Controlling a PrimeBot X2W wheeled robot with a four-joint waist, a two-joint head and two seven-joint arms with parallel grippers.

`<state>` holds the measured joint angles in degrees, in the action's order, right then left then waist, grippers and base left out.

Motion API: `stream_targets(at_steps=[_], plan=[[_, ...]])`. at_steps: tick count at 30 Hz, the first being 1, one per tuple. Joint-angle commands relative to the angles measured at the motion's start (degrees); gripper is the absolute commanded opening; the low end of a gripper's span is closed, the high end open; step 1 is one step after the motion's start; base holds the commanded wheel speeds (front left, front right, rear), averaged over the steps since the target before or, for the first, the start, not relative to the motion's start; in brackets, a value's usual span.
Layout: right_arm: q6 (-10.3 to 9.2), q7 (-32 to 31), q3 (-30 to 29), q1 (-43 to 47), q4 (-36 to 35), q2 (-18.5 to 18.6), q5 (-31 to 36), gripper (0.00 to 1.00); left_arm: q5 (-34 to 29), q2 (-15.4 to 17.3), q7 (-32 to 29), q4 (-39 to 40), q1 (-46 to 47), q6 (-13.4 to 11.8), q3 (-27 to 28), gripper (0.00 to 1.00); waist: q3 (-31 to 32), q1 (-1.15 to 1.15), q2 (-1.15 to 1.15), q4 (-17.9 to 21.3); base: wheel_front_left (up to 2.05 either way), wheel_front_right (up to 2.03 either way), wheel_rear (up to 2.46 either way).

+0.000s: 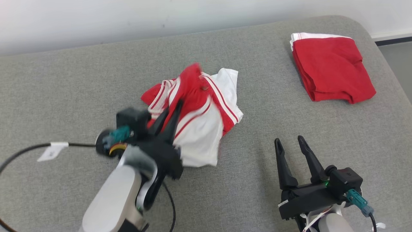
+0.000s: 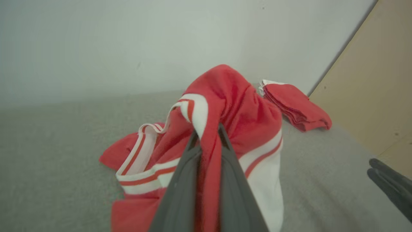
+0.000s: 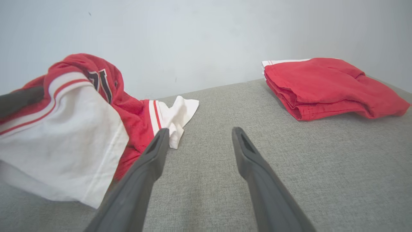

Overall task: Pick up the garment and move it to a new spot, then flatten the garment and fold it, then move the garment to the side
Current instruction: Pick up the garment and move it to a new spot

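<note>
Left pincer [image 2: 207, 132] here, and I'm clamped tight on a red fold of the garment [image 2: 238, 103]. My own wrist view gives the grip itself: 2 dark fingers pressed together with cloth between them, and the fold peaks above my tips. The rest of the red-and-white jersey drapes down to the grey padded surface [image 1: 64, 90].

From the head view the garment sits mid-surface, slightly blurred, its white panel spilling toward the robot. That view also picks up a black cable with a white tag [image 1: 53, 149] off to my left.

The right wrist view adds dark lettering on the red cloth, which my own camera misses. The right pincer [image 1: 289, 140] stands spread wide with nothing between its fingers, well above bare surface, clear to the right of the jersey.

A folded red garment [image 1: 331, 69] lies well apart at the far right corner. Behind it my wrist view catches a tan panel [image 2: 370, 80].
</note>
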<state>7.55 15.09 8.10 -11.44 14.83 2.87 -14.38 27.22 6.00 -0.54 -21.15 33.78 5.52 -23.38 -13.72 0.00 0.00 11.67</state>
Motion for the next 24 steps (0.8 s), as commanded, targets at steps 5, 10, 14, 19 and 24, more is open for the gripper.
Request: stream_targets(at_steps=[5, 10, 14, 19, 24], plan=[[-0.14, 0.1, 0.5, 1.0, 1.0, 0.0, 0.2, 1.0, -1.1, 1.0, 3.1, -6.7, -2.9, 0.4, -0.8, 0.0, 1.0, 0.0, 0.0, -0.6, 0.0, 0.0, 0.0], [-0.14, 0.1, 0.3, 1.7, 1.2, 0.0, 0.1, 1.0, -1.7, 0.4, 6.9, -9.3, -2.4, 0.6, -1.8, 1.0, 2.9, 0.0, 0.0, -1.7, 0.0, 0.0, 0.0], [-0.14, 0.1, -0.1, 3.0, 1.0, 0.0, 0.3, 1.0, -1.7, 0.8, 10.0, -8.1, -1.5, 0.5, -1.3, 1.0, 4.8, 0.0, 0.0, -2.9, 0.0, 0.0, 0.0], [-0.14, 0.1, -1.0, 4.1, 0.4, 0.0, 0.7, 1.0, -1.9, 2.3, 11.6, -6.1, -2.5, -0.4, -0.6, 1.0, 6.3, 0.0, 0.0, -4.3, 0.0, 0.0, 0.0], [-0.14, 0.1, -2.2, 4.8, -0.2, 0.0, 1.3, 1.0, -2.2, 5.3, 13.0, -3.0, -5.9, -2.1, 1.2, 1.0, 7.6, 0.0, 0.0, -5.5, 0.0, 0.0, 0.0]])
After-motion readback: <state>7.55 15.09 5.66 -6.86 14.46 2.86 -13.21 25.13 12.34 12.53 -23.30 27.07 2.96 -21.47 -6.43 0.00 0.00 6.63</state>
